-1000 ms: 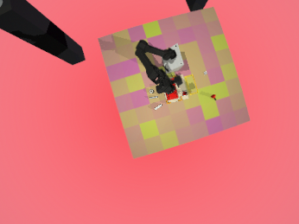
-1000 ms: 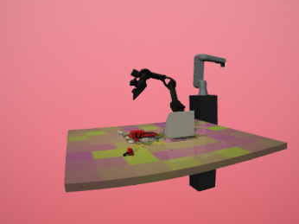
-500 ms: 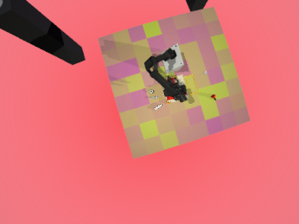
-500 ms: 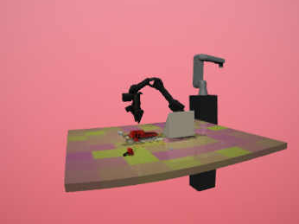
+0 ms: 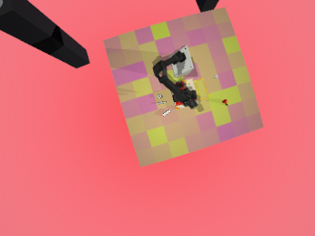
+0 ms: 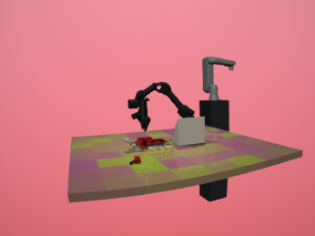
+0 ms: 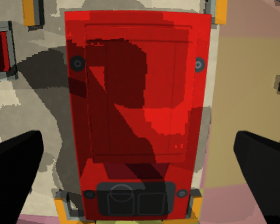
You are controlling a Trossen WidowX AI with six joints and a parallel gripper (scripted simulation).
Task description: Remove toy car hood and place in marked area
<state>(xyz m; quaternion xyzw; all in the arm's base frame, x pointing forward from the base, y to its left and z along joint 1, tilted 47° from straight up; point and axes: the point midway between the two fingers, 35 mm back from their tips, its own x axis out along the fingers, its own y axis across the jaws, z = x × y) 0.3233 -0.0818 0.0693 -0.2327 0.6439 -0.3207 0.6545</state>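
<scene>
Black parallel-jaw gripper (image 5: 191, 102) (image 6: 145, 129) (image 7: 140, 141), fingers wide apart and empty, is above the red panel-like toy-car hood (image 7: 137, 95), which lies between the fingertips in wrist view, outside the yellow-dashed marked area (image 5: 201, 88) (image 6: 159, 151).

Red panel (image 7: 135, 120) — dark round dots near its corners — lies between the open fingers of the gripper (image 7: 140, 141), touching neither.

Top view, from toy car (image 5: 178, 105) (image 6: 150, 141) (image 7: 170, 125) on desk (image 5: 132, 142) (image 6: 109, 189): marked area (image 5: 201, 88) (image 6: 159, 151) at three o'clock, arm's mount block (image 5: 188, 66) (image 6: 189, 131) at twelve, small strip (image 5: 167, 112) between seven and eight.
</scene>
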